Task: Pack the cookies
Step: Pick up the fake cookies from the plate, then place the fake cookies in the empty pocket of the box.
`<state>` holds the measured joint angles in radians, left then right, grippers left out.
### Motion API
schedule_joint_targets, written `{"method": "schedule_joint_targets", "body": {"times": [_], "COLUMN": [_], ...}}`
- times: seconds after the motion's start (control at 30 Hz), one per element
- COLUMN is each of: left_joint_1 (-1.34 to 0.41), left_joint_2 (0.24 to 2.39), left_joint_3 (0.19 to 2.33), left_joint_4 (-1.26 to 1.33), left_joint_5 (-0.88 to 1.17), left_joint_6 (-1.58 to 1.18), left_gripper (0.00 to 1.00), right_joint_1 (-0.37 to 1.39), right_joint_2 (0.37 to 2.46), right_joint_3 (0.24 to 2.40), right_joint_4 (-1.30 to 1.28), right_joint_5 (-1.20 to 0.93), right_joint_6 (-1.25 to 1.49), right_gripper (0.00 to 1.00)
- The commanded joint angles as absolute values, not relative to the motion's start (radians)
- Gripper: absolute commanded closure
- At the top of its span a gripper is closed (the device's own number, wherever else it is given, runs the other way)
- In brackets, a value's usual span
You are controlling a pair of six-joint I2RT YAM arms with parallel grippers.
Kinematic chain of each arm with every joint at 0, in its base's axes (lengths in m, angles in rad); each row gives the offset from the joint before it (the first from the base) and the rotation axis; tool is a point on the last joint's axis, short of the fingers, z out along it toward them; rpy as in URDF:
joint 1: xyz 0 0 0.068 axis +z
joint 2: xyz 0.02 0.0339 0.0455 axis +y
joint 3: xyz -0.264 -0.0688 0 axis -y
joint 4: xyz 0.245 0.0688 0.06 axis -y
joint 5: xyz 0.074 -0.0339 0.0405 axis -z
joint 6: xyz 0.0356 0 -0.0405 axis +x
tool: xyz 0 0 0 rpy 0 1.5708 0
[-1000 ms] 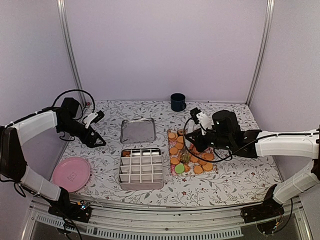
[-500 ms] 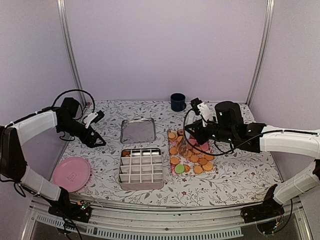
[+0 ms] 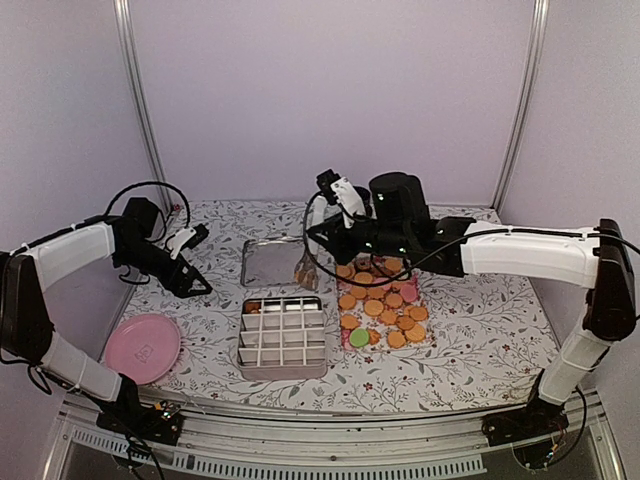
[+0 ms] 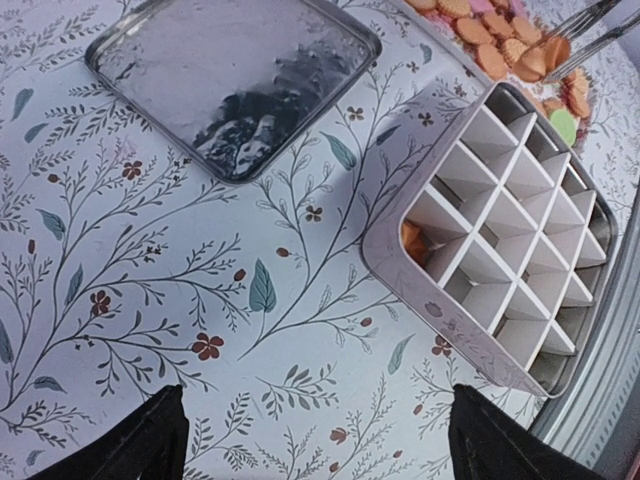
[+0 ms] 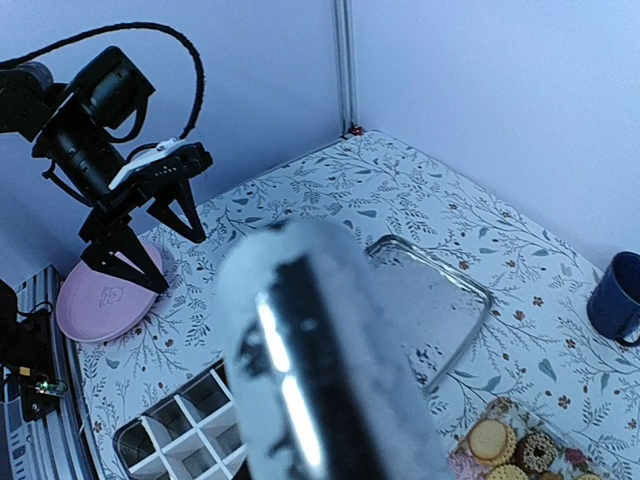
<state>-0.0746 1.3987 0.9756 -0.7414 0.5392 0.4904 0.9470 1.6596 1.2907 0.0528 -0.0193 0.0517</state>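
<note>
The right gripper (image 3: 322,243) is clamped on thin metal tongs (image 3: 309,262), which in its own wrist view are only a blurred shiny mass hiding the fingers. The tong tips pinch one tan round cookie (image 3: 303,273) at the right rim of the flat shiny metal lid (image 3: 272,262). The left gripper (image 4: 315,445) hangs with jaws spread wide over the flowered tablecloth (image 4: 150,300), and its view shows orange cookies (image 4: 410,240) half hidden in a corner cell of the silver grid-divided tin (image 4: 430,310); the loose cookies (image 3: 378,306) lie right of the tin.
</note>
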Motion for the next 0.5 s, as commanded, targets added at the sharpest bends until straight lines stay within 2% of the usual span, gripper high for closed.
{"method": "schedule_joint_targets", "body": {"times": [0.0,0.17,0.47], "left_joint_1": [-0.062,-0.061,-0.061], "left_joint_2": [1.373,1.374,1.357], "left_joint_3": [0.953,0.942,0.934], "left_joint_4": [-0.737,-0.728,-0.726], "left_joint_5": [0.555,0.558,0.577], "left_joint_6": [0.502,0.504,0.502], "left_gripper": [0.09,0.09,0.1], "right_joint_1": [0.992,1.019,1.022], "right_joint_2": [1.77,1.873,1.943], "right_joint_3": [1.431,1.527,1.567], "right_joint_4": [0.071,0.046,0.045], "right_joint_5": [-0.088,-0.112,-0.123], "right_joint_6": [0.023,0.011,0.018], "right_gripper": [1.0,1.0,0.97]}}
